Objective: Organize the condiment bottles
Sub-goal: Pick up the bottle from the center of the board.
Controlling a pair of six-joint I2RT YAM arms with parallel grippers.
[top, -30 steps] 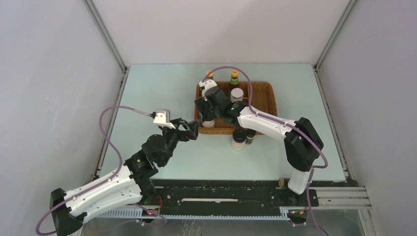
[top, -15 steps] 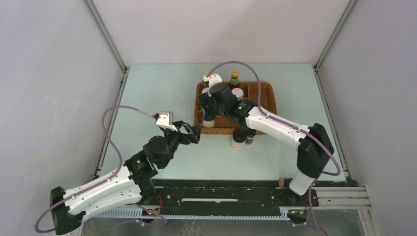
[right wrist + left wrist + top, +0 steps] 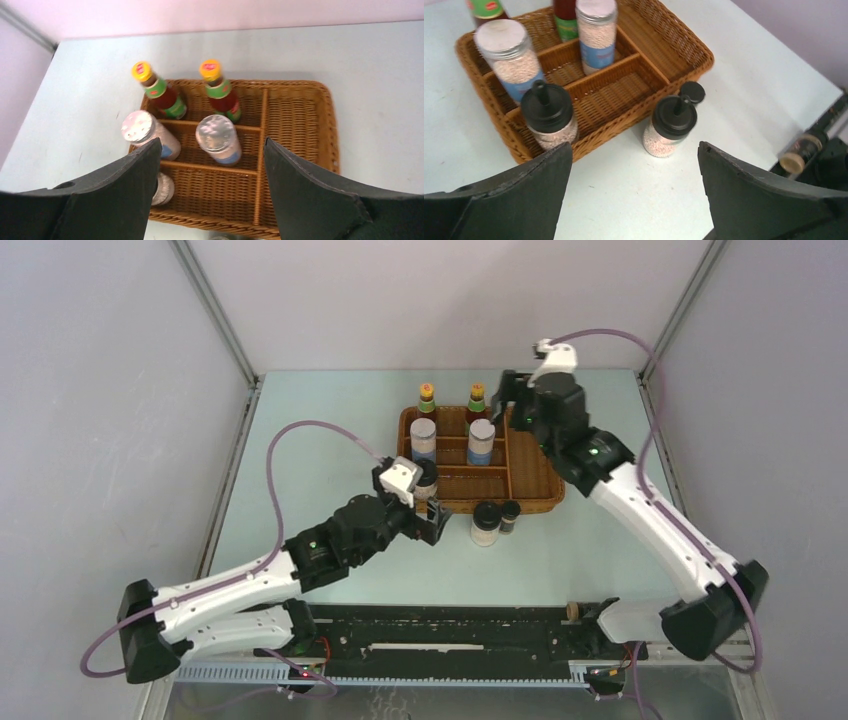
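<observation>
Two yellow-capped sauce bottles (image 3: pixel 427 397) (image 3: pixel 477 397) stand in the back row of the wicker tray (image 3: pixel 530 450). Two silver-topped shakers (image 3: pixel 423 438) (image 3: pixel 481 440) stand just in front of them. One black-capped white bottle (image 3: pixel 549 117) stands in the tray's front-left compartment. A second one (image 3: pixel 486 523) stands on the table before the tray, beside a tiny dark bottle (image 3: pixel 510 515). My left gripper (image 3: pixel 435 525) is open and empty, well above the table left of that bottle (image 3: pixel 671 125). My right gripper (image 3: pixel 510 400) hangs open and empty high over the tray's back right.
Another tiny bottle (image 3: pixel 573 611) lies on its side at the table's near edge by the black rail. The tray's long right compartment (image 3: pixel 300 125) holds nothing. Grey walls close in the table on three sides.
My right gripper left the black-capped bottle in the tray's front-left compartment and rose to the back right. My left gripper moved right toward the tray's front and opened wider.
</observation>
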